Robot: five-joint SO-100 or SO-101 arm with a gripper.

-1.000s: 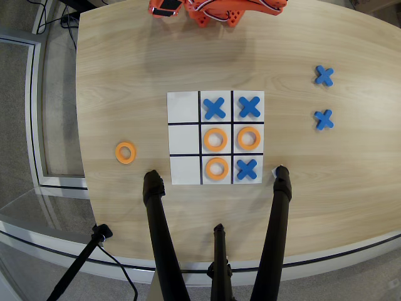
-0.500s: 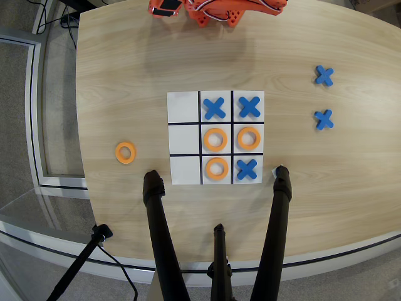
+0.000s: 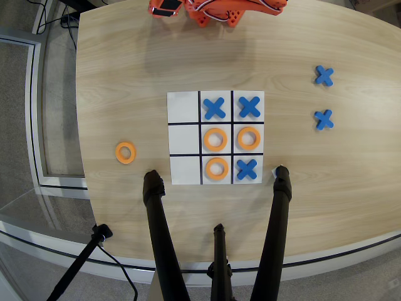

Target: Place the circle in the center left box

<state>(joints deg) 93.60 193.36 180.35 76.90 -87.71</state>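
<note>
The white 3x3 grid (image 3: pixel 184 106) lies mid-table in the overhead view. The center left box (image 3: pixel 260 150) is the middle-row cell at the view's right end, between a blue cross above (image 3: pixel 249 106) and a blue cross below (image 3: pixel 247 168). An orange circle (image 3: pixel 249 138) lies flat inside that box. Two more orange rings fill the centre cell (image 3: pixel 215 139) and the bottom-middle cell (image 3: pixel 217 168). Another ring (image 3: pixel 125 152) lies loose on the wood left of the grid. Only part of the orange arm (image 3: pixel 216 11) shows at the top edge, far from the pieces; its fingers cannot be made out.
A third grid cross sits in the top-middle cell (image 3: pixel 214 108). Two loose blue crosses (image 3: pixel 324 76) (image 3: pixel 323 119) lie on the table at the right. Black tripod legs (image 3: pixel 156 232) (image 3: pixel 277 219) rise over the table's near edge below the grid.
</note>
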